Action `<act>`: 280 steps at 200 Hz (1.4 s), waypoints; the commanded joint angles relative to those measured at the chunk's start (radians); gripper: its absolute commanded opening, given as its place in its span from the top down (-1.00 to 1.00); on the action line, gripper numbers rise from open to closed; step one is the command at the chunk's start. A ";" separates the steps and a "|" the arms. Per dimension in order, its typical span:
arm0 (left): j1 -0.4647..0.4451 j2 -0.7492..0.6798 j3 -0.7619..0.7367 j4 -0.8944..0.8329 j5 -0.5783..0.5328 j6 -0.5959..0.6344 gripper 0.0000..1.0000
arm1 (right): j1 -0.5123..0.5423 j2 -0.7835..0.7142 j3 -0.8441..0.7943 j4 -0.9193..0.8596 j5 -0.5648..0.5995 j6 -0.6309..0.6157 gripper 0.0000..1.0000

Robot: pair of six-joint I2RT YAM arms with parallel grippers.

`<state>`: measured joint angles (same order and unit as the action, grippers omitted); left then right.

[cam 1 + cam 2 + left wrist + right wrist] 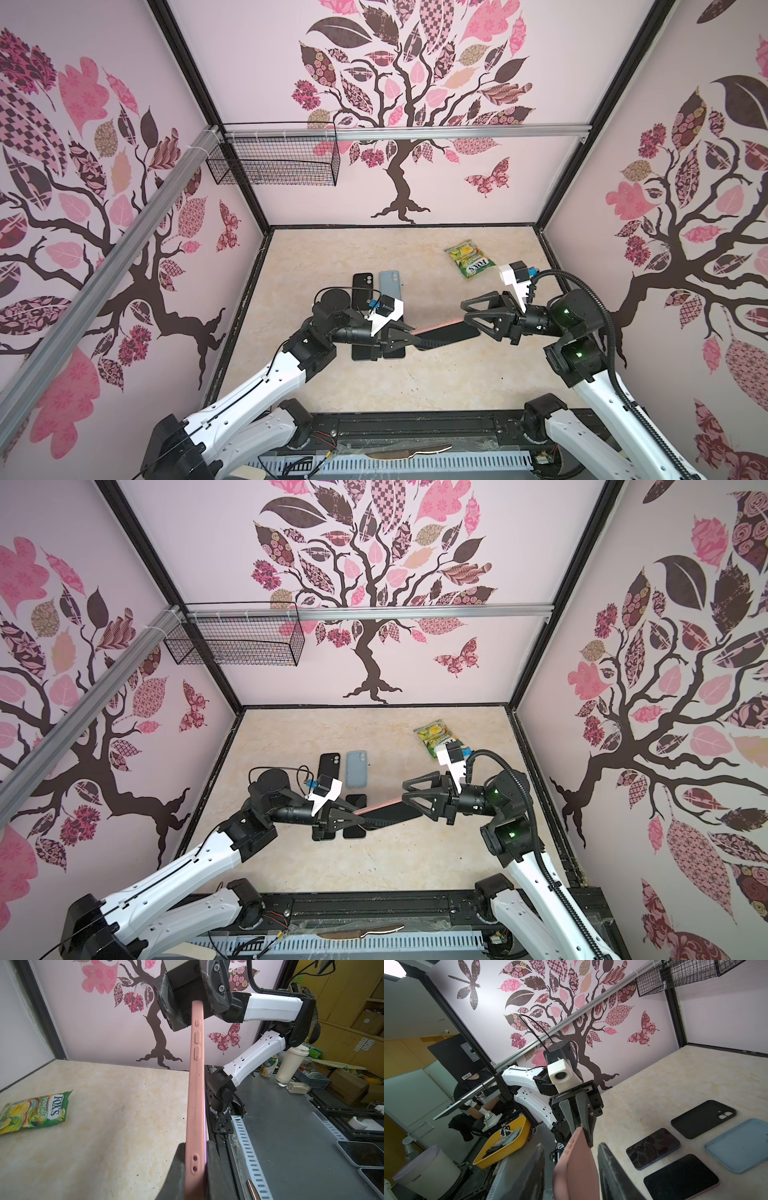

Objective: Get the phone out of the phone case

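Observation:
A pink phone case with the phone still inside hangs tilted above the table in both top views. My left gripper is shut on one end of it; a thin purple phone edge shows beside the case. My right gripper straddles the opposite end. It is open, with a gap between each finger and the case.
On the table under my left arm lie a black case, a blue-grey case and two bare phones. A green candy bag lies at the back right. A wire basket hangs on the back wall.

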<state>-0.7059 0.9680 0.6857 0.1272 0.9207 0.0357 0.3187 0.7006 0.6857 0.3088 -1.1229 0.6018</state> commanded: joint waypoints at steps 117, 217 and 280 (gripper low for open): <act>-0.016 -0.063 0.047 0.079 -0.092 0.058 1.00 | 0.003 0.043 0.054 -0.067 -0.020 -0.002 0.72; -0.079 -0.105 0.121 -0.057 -0.369 0.314 1.00 | 0.005 0.128 0.086 -0.125 -0.021 0.162 1.00; -0.080 -0.121 0.098 -0.073 -0.354 0.299 1.00 | 0.005 0.085 0.156 -0.293 0.175 0.044 0.95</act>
<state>-0.7807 0.8787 0.7345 -0.0551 0.5617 0.3447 0.3180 0.8181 0.7582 0.1715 -1.0744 0.7410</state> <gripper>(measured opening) 0.134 0.042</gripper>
